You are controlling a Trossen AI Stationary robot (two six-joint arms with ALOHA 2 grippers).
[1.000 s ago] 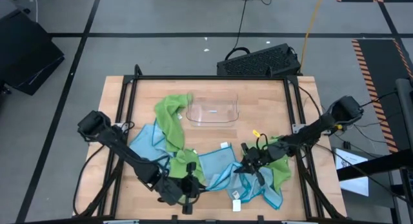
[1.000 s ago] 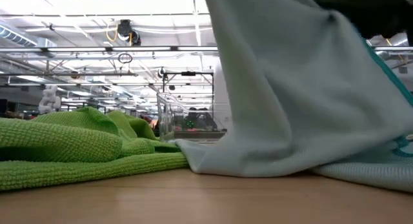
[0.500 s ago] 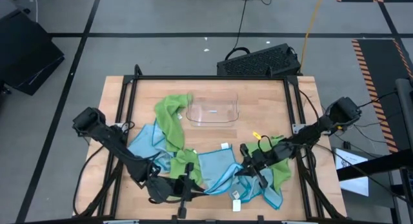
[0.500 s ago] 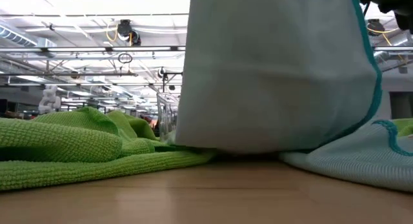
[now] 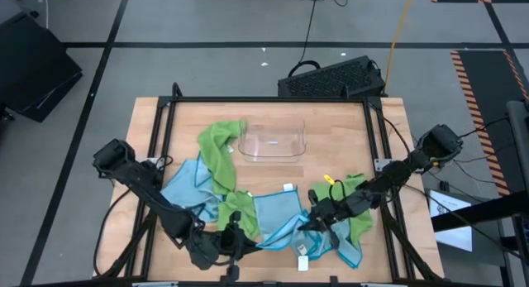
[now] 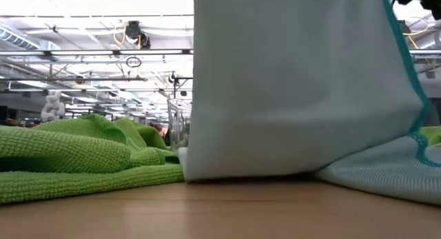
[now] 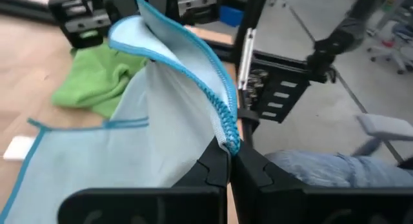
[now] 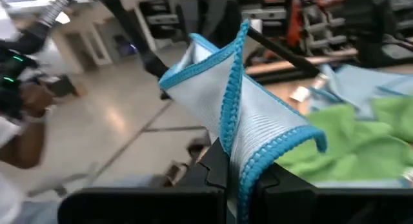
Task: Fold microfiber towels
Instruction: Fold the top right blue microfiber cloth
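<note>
Towels lie scattered over the front half of the wooden table [image 5: 347, 121]: by my count two lime green and three light blue, though the overlaps make the blue count uncertain. One long green towel [image 5: 219, 150] runs from beside the clear plastic tray [image 5: 273, 145] toward the front edge; the second green towel [image 5: 357, 206] is bunched at the right, under the right arm. One blue towel [image 5: 186, 188] lies at the left, partly under the long green one. Another blue towel [image 5: 339, 247] lies at the front right.

The middle blue towel [image 5: 277, 214] is the one being handled. The left gripper [image 5: 233, 244] sits at the front edge and is clenched on one hemmed corner of it; in the left wrist view the stitched blue edge is pinched between the two dark fingers [image 7: 216, 169]. The right gripper [image 5: 310, 222] is just right of centre, also clamped on a corner of this cloth, whose blue hem stands up from its fingers [image 8: 216, 166] in the right wrist view. In the low view the cloth hangs as a pale sheet with its lower edge touching the tabletop.

One tray stands behind the towels, apart from both grippers. Two small white tags show: one [image 5: 288, 187] at the middle towel's back edge, one [image 5: 302, 262] near the front edge.
</note>
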